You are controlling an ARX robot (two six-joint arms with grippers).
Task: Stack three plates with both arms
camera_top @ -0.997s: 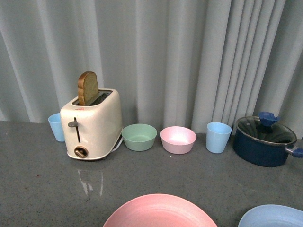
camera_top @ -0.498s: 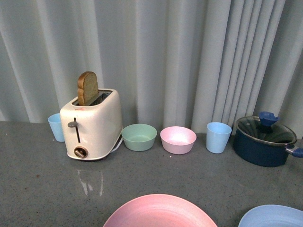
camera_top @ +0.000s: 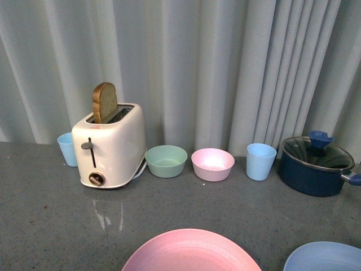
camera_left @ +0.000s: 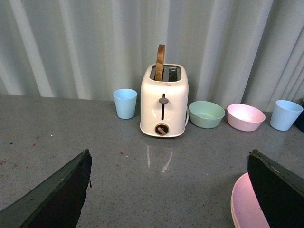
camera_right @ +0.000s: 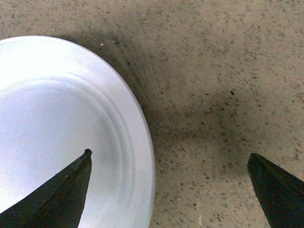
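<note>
Pale pleated curtain (camera_top: pixel 197 68) fills the whole backdrop. Grey speckled desk (camera_top: pixel 51 226) below it.

Pink plate (camera_top: pixel 189 251): flat on the desk at the near edge, centre of the front view, partly cut off by the frame. Light blue plate (camera_top: pixel 330 258): also at the near edge, off to the right, apart from the pink one.

Back row, by the curtain:
- Cream toaster (camera_top: pixel 110 148), lever up.
- Dark blue pot (camera_top: pixel 316 167) with glass lid, far right.
- Green bowl (camera_top: pixel 166 161) and pink bowl (camera_top: pixel 212 164), side by side, just apart.
- Blue cup (camera_top: pixel 260 162) between pink bowl and pot; a second blue cup (camera_top: pixel 67 149) half hidden behind the toaster.
- Bread slice (camera_top: pixel 105 103) standing up out of a toaster slot.

Left pincer (camera_left: pixel 168 154): jaws wide apart, empty, above bare desk, facing the toaster; the pink plate's edge shows by one finger.

Right pincer (camera_right: pixel 168 153): jaws wide apart, gripping nothing, straddling the light blue plate's rim (one finger over the plate, the other over desk). Contact cannot be judged.
</note>
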